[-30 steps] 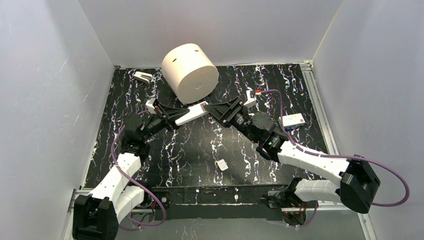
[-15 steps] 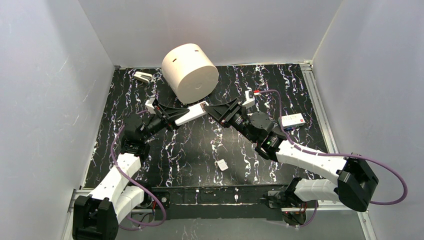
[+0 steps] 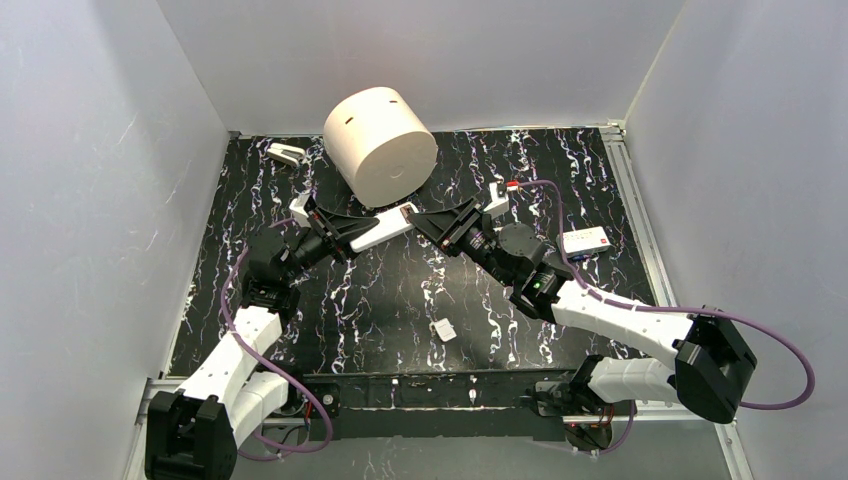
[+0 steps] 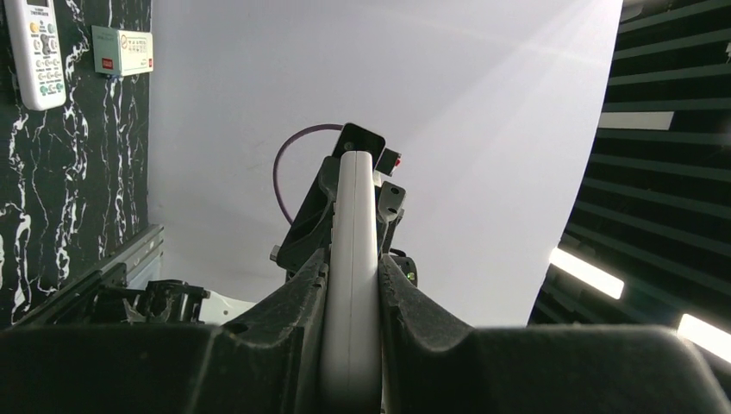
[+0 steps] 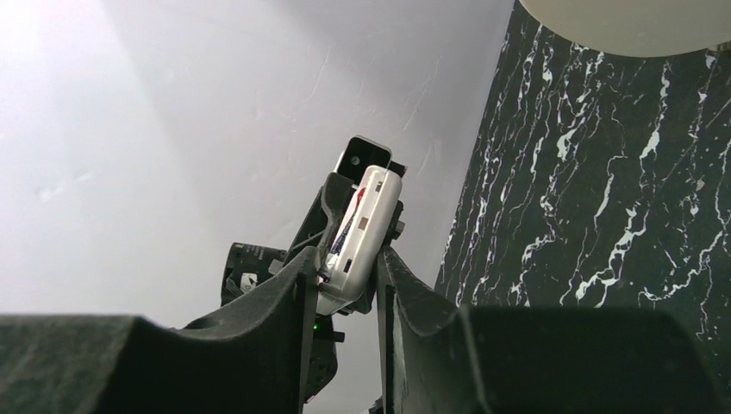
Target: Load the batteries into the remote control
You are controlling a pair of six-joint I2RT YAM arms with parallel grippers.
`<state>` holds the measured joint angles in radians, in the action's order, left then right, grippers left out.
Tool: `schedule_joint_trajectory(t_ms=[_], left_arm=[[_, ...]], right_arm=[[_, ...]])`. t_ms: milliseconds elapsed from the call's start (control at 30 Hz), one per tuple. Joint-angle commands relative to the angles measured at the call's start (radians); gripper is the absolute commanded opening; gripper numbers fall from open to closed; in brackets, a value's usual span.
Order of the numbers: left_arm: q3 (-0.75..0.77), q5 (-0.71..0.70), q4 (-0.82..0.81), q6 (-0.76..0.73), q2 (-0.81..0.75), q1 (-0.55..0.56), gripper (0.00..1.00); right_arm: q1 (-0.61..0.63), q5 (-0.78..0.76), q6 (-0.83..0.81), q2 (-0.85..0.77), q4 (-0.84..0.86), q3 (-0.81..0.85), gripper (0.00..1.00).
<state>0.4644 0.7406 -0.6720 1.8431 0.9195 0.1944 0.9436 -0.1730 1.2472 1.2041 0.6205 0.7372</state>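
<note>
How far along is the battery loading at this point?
Done: at least one battery sits in the open compartment of the remote; how many in all I cannot tell. In hand: the left gripper clamps the remote in the air, and the right gripper has its fingers either side of the other end, a firm grip unclear. Left: the cover lies on the table, not yet fitted.
</note>
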Motion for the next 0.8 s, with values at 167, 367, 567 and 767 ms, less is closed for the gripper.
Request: schedule_joint_trajectory(t_ms=[167, 367, 567, 767], left_arm=[[0.143, 0.06, -0.025, -0.16, -0.062, 0.004, 0.0], [0.207, 0.115, -0.004, -0.306, -0.05, 0.004, 0.0], [0.225, 0.137, 0.041, -0.408, -0.009, 0.004, 0.0], [0.253, 0.2, 0.055, -0.477, 0.044, 0.0, 0.0]], right_arm=[[-0.002, -0.053, 0.03, 0.008, -0.062, 0.029, 0.27], [-0.004, -0.033, 0.024, -0.003, -0.053, 0.019, 0.44], [-0.062, 0.06, -0.021, -0.067, -0.015, -0.02, 0.72], [-0.124, 0.291, -0.114, -0.113, 0.037, -0.035, 0.82]])
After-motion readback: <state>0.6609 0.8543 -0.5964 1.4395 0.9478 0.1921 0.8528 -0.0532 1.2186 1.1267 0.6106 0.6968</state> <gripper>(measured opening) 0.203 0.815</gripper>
